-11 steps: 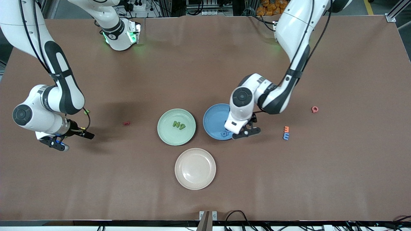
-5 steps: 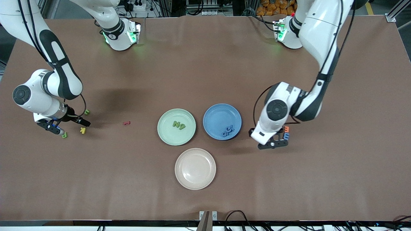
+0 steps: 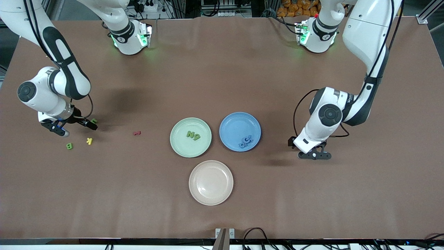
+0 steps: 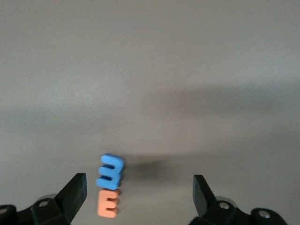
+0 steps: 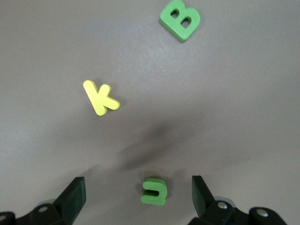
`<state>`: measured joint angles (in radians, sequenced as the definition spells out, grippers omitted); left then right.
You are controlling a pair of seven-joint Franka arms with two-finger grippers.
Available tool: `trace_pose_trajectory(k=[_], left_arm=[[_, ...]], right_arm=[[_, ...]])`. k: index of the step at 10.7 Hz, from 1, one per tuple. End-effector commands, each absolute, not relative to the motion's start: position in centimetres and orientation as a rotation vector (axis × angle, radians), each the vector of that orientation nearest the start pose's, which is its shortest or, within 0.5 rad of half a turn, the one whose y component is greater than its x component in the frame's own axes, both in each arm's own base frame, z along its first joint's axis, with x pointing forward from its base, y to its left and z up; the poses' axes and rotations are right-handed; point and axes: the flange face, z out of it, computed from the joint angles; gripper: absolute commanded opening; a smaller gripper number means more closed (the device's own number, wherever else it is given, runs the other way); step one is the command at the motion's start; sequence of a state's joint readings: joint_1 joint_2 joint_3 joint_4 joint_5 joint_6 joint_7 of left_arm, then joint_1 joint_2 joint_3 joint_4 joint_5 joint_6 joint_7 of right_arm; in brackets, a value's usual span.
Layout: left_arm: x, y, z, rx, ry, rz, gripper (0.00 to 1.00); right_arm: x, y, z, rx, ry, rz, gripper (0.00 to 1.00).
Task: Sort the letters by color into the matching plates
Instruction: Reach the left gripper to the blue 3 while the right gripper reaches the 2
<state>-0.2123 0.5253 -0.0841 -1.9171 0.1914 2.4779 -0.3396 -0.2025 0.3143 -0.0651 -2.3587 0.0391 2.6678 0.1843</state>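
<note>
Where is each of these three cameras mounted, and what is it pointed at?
Front view: high across the table, facing both arms; shows pale green plate, blue plate.
Left wrist view: on the left arm, looking down past the open left gripper at a blue foam 3.
Right wrist view: past the open right gripper at a small green letter.
Shared: green foam B.

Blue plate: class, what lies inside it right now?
The blue plate holds three blue letters clustered at its camera-side edge. They overlap, so their shapes are partly covered; the remaining plate surface is bare.
</note>
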Motion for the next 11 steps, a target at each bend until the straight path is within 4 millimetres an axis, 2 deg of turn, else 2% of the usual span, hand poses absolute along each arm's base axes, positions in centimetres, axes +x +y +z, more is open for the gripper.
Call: trace_pose_trajectory(k=[1,3,6,7,8,11], left_arm=[[59.6,-15.0,22.6,-3.049,0.333,-0.1,1.0],[60.1,-13.3,21.8,-3.04,0.413,-0.096,1.0],[60.3,-13.4,18.7,-3.05,0.492,-0.137,1.0],[60.2,-13.4,17.8,-3.054,0.494,-0.132,1.0],[60.2,-13.7,17.7,-3.06,0.512,-0.131,1.0],[60.6,-12.7,17.4,-3.089,0.525,-0.123,1.0]], right_arm=[[47.3,-14.0,19.2,-3.051,0.749,0.002,1.0],[46.9,-14.1,19.0,-3.053,0.742,0.009,1.0],[46.4,-14.7,18.3,-3.058,0.726,0.011,0.99],[46.3,-14.7,18.1,-3.058,0.726,0.016,0.94],[46.3,-14.7,17.8,-3.058,0.726,0.016,0.9],[46.1,-14.5,16.8,-3.058,0.724,0.035,0.82]])
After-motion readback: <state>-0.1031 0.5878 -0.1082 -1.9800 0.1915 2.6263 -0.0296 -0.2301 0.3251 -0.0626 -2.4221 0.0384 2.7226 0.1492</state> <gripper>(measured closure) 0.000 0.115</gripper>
